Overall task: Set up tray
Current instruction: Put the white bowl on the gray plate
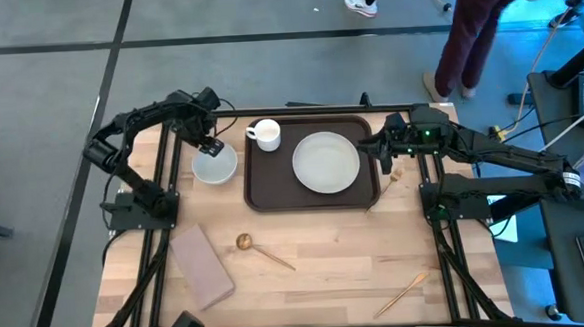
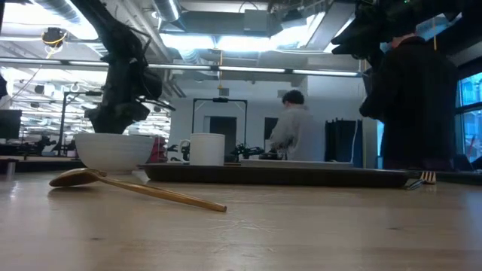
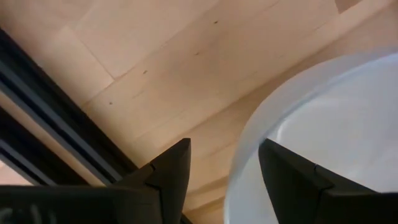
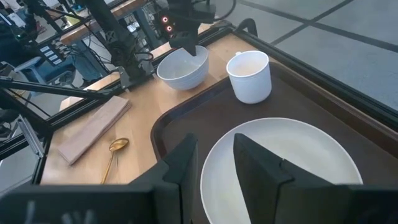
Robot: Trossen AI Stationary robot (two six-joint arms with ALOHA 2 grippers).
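The dark brown tray (image 1: 261,190) lies in the middle of the table at its far side. On it stand a white plate (image 1: 326,162) and a white cup (image 1: 264,135). A white bowl (image 1: 214,168) stands on the wood just left of the tray. My left gripper (image 1: 209,145) is open over the bowl's far rim (image 3: 249,149). My right gripper (image 4: 214,165) hovers open, with a narrow gap, above the plate's (image 4: 292,162) right edge. In the low view its arm (image 2: 369,30) is high above the tray (image 2: 286,175). My left gripper comes at the bowl's rim (image 3: 245,155) from above, one finger (image 3: 292,180) inside the bowl and the other finger (image 3: 171,177) outside it. The bowl stands upright on the table. Whether either finger touches the rim, I cannot tell.
A tan-pink napkin (image 1: 202,266) lies near the table's left near corner. A golden spoon (image 1: 261,249) lies beside it, and a golden fork (image 1: 404,293) lies toward the right near edge. A small golden object (image 1: 396,176) sits by the tray's right rim. People stand beyond the far edge.
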